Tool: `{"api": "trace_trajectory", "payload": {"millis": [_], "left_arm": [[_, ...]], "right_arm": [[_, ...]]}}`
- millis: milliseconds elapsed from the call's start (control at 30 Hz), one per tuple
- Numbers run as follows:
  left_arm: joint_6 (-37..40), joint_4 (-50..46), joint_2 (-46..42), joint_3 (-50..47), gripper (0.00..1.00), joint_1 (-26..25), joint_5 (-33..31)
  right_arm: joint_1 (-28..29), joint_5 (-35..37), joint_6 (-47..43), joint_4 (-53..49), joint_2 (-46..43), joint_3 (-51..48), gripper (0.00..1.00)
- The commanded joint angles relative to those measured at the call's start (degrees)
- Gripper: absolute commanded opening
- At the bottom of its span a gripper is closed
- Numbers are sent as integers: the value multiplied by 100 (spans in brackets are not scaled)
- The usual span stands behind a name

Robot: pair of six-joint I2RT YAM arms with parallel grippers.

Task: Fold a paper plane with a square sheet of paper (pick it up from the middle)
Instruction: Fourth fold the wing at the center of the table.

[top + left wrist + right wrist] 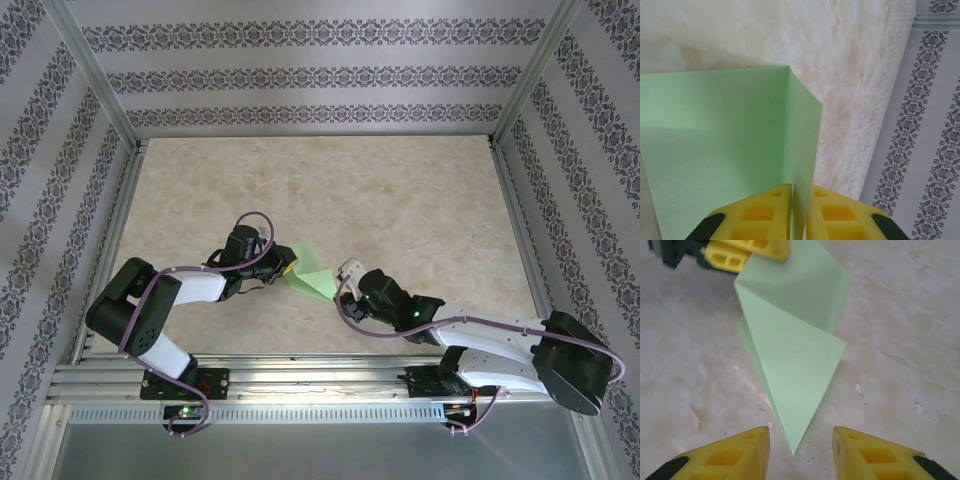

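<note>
Left fingers point(775, 202) sit close on either side of a raised flap of the paper point(720, 145), w/ barely any gap; it reads as a pinch on that flap. Right fingers point(756, 442) are apart & hold nothing. The paper's pointed tip lies on the table point(900, 340) between them, touching neither. From above, the paper is in the middle of the table's near half, w/ the left fingers at its left end & the right fingers just right of its tip.

Progress, as a guess: partway.
- Paper isn't a flat square. At least one slanted fold is in, giving a long triangle w/ a sharp point toward the right fingers.
- A second layer shows under the triangle's left edge.
- The far-left part is lifted, not pressed flat.
- Not a plane yet: no slim dart shape, no wings, & I can't make out a centre crease.

Left to do, prob.: lay down & crease the held flap, match the other side, then fold in half & form wings.
</note>
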Motion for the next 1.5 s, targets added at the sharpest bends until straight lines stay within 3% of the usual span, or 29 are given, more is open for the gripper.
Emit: {"api": "trace_trajectory", "payload": {"millis": [0, 200, 533, 667, 1467], "left_arm": [[77, 143, -26, 141, 14, -61, 80], [83, 74, -84, 193, 15, -70, 117], [96, 1, -139, 237, 15, -65, 116], [92, -32, -169, 237, 15, -67, 101], [112, -130, -244, 258, 5, -68, 27]], "right_arm": [[243, 343, -568, 192, 360, 322, 38], [468, 908, -859, 536, 1229, 627, 39], [469, 1015, -1290, 798, 2260, 988, 42], [465, 1387, -1263, 1055, 2426, 900, 41], [408, 1019, -800, 1497, 2519, 580, 30]]}}
